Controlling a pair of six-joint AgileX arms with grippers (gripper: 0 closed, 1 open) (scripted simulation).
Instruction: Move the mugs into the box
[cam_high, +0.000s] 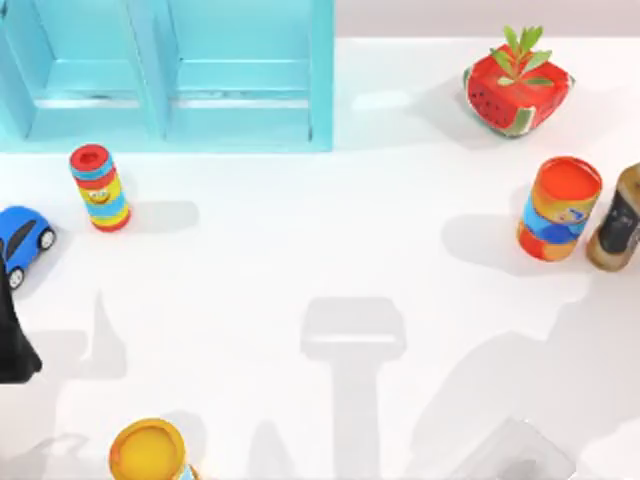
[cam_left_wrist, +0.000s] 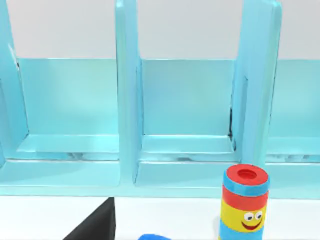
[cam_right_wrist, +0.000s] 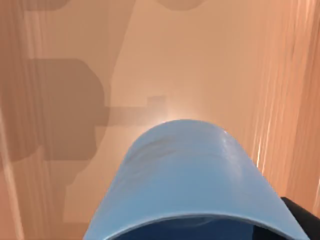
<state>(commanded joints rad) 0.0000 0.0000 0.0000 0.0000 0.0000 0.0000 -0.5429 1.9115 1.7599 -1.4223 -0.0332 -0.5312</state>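
Looking down from above: parking at the table's left edge, the left arm (cam_high: 12, 345), a black shape beside the small blue toy car (cam_high: 22, 240) and clear of the work.
Standing nearby: the striped red-topped cylinder with a smiley face (cam_high: 98, 187), just in front of the turquoise open-fronted shelf unit (cam_high: 240, 90).
Crowding the right side: the tall orange-and-blue can (cam_high: 558, 208) and the brown bottle (cam_high: 618, 218), close together, with the watermelon-patterned planter (cam_high: 517, 85) behind them.
Sitting at the near edge: a yellow-topped can (cam_high: 148, 452), partly cut off.
Looking from the left wrist: facing the shelf unit's turquoise bays and the smiley cylinder; the left gripper (cam_left_wrist: 97, 227) showing as a black wedge, released or clenched cannot tell.
Looking from the right wrist: hanging close before the camera, the plain blue tapered mug (cam_right_wrist: 185, 170), above a tan, wood-toned surface (cam_right_wrist: 210, 60) carrying blocky shadows.
Gripping: the right gripper (cam_right_wrist: 200, 225) judged to be clamping the mug, since nothing is resting under it and a dark fingertip (cam_right_wrist: 302, 215) is pressing beside its wall.
Carrying so: probably keeping the mug steady for lowering into the box; whether the tan surface belongs to the box, cannot tell.
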